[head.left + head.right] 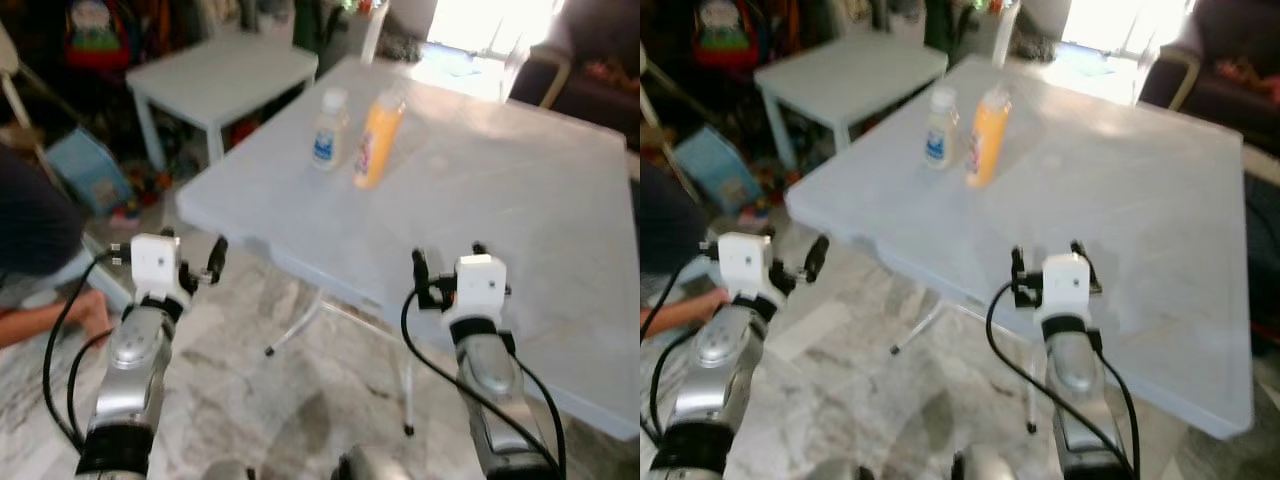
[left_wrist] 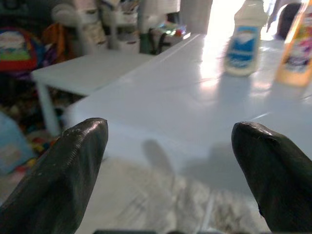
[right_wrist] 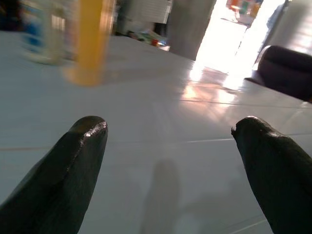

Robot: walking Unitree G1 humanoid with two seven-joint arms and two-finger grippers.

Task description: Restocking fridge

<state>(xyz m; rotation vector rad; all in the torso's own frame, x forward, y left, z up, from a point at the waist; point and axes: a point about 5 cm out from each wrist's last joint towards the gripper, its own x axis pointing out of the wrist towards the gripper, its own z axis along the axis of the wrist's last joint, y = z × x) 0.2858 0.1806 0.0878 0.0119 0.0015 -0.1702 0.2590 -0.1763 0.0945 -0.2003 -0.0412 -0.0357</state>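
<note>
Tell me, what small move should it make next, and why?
Probably reach the right gripper forward toward the orange bottle. Both grippers are open and empty; this one is already over the table, while the orange bottle and white bottle stand side by side farther back.

Two bottles stand side by side toward the back of the table, a little left of centre (milk bottle (image 1: 329,129) left, juice bottle (image 1: 378,138) right); a small table (image 1: 225,70) sits farther left.

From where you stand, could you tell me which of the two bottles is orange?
The taller bottle, on the robot's right of the shorter white bottle with the blue label.
</note>
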